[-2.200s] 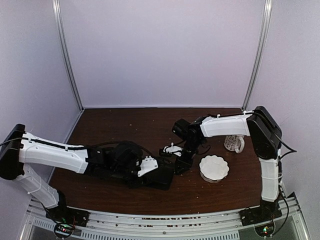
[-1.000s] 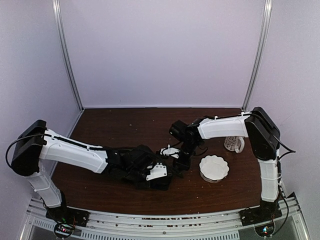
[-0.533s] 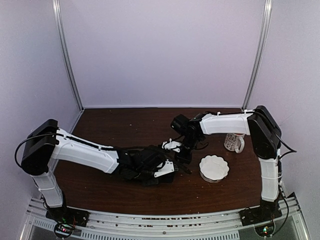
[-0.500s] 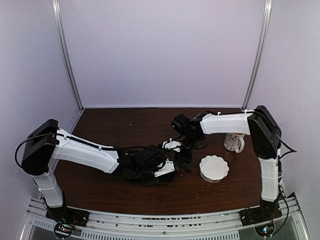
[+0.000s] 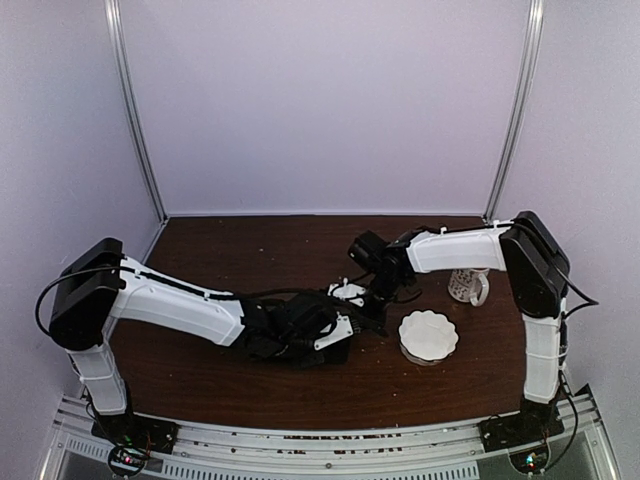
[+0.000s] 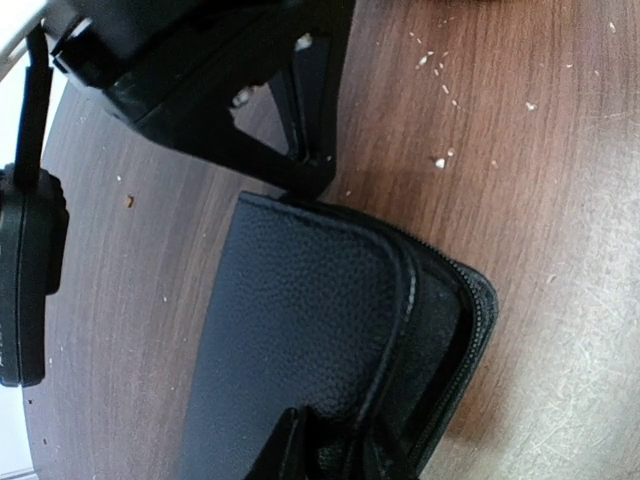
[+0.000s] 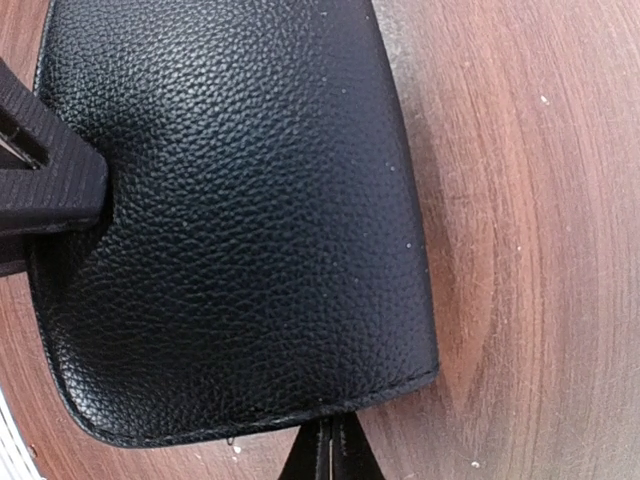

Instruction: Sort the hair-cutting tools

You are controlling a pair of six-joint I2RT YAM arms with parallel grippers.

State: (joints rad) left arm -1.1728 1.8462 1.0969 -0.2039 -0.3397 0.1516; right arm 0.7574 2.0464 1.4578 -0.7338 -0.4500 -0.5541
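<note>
No scissors or black clips show in any view. The flat black zip case (image 5: 322,352) lies mid-table, with both grippers at it. My left gripper (image 5: 338,335) pinches a raised fold of the case's top flap (image 6: 300,330) between its fingers (image 6: 292,452), beside the open zip edge (image 6: 470,330). My right gripper (image 7: 330,452) is shut, its tips against the near edge of the case (image 7: 230,210), just under the leather rim. In the left wrist view the right gripper's fingertip (image 6: 308,150) touches the case's far corner.
A white scalloped bowl (image 5: 428,335) sits right of the case. A white patterned mug (image 5: 465,286) stands behind it by the right arm. Pale crumbs dot the brown table (image 6: 520,150). The left arm lies low across the table's left half.
My left arm has stretched further right and its gripper now sits at the case's right end. The case looks shorter and bunched. My right gripper has shifted slightly back and right.
</note>
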